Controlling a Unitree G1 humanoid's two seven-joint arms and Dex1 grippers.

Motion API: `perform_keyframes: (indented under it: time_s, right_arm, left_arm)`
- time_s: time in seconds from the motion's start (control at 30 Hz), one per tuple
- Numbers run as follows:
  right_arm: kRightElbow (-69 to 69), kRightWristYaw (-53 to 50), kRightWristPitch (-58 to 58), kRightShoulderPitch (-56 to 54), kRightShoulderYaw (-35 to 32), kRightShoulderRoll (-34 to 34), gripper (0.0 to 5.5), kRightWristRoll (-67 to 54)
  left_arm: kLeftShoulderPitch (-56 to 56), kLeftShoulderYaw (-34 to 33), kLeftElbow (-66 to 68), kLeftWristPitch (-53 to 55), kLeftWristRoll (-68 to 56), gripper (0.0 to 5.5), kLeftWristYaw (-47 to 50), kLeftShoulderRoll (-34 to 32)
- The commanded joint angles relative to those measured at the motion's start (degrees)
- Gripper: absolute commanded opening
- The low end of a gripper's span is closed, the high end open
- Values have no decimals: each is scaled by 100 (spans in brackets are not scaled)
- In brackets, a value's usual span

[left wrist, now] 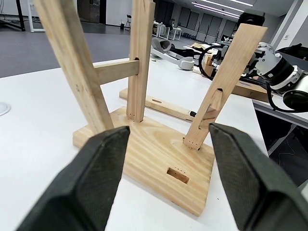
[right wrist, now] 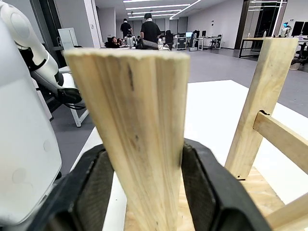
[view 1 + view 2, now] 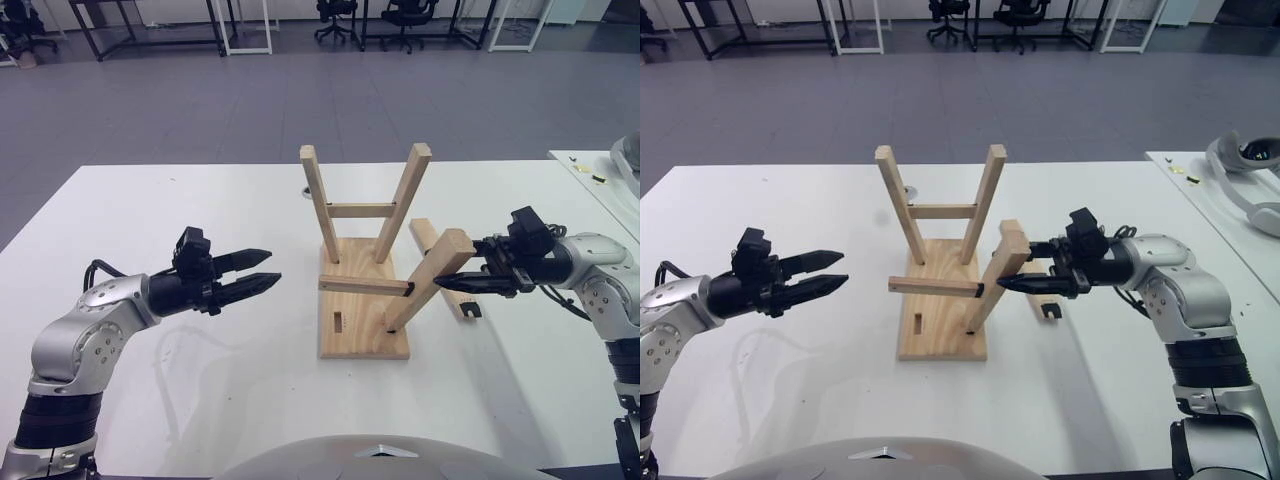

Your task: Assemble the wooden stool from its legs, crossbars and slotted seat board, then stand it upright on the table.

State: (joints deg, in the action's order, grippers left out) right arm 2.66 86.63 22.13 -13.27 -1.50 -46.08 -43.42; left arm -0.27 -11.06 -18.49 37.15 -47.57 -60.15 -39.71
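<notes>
Step in hand, as judged: seating of third leg (image 3: 430, 285) in seat board (image 3: 355, 335).

Seat board: lay flat on white table (image 3: 150, 220), underside up, between the two arms.
Far leg pair (image 3: 320, 205): stood in the two far slots, joined by far crossbar (image 3: 362, 210), leaning a little.
Third leg: stood in the near slot on the robot's right, foot touching the board, tilted outward toward the right arm.
Near crossbar (image 3: 365, 286): fixed in the third leg, free end jutting toward the robot's left above the board.
Empty slot (image 3: 338, 321): near corner on the robot's left, not yet filled.
Fourth leg (image 3: 424, 238): lay loose on the table just beside the board's right edge, behind the third leg.

Handling called for, as judged: tilt taken out first, then pressure along the leg's own line, not sideways. Risk of the board sliding on the smooth table, hence steadying from the left advisable. Free end of the near crossbar best kept level for the fourth leg.

Right gripper (image 3: 455, 265): reached in level from the right, forearm low over the table, fingers clamped on the upper end of the third leg, one on each broad face.
Left gripper (image 3: 273, 265): hung level above the table, left of the board and apart from it, pointed at the stool, fingers spread and holding nothing.
</notes>
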Motion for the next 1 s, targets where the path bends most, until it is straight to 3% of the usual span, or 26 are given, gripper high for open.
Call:
perform_keyframes:
  time_s: [0.03, 0.13, 0.33, 0.47, 0.67, 0.73, 0.87, 1.0]
  right_arm:
    - [-306, -177, -236, 1035, 693, 173, 206, 871]
    - [-483, -602, -436, 1169, 920, 366, 205, 1131]
    - [-533, -1162, 372, 862, 1051, 196, 205, 921]
    - [-768, -1023, 573, 549, 1031, 135, 293, 917]
    - [-1432, -1667, -667, 215, 827, 190, 394, 2124]
    - [-1629, -2589, -891, 86, 995, 127, 394, 3060]
    - [-2197, -2774, -615, -351, 617, 536, 394, 2825]
    - [-2443, -3860, -279, -597, 328, 964, 394, 3036]
  left_arm:
    - [108, -44, -127, 52, -44, 303, 120, 13]
    - [73, -41, -112, 69, -53, 303, 143, -9]
    - [117, 20, -207, 58, -34, 303, 273, 84]
    - [164, 38, -263, 25, -25, 303, 375, 178]
    - [360, -2, -343, -52, -4, 303, 481, 286]
    - [443, -22, -369, -86, 8, 303, 532, 322]
    - [580, -16, -458, -129, 33, 303, 665, 423]
    - [578, 9, -440, -171, 44, 303, 695, 439]
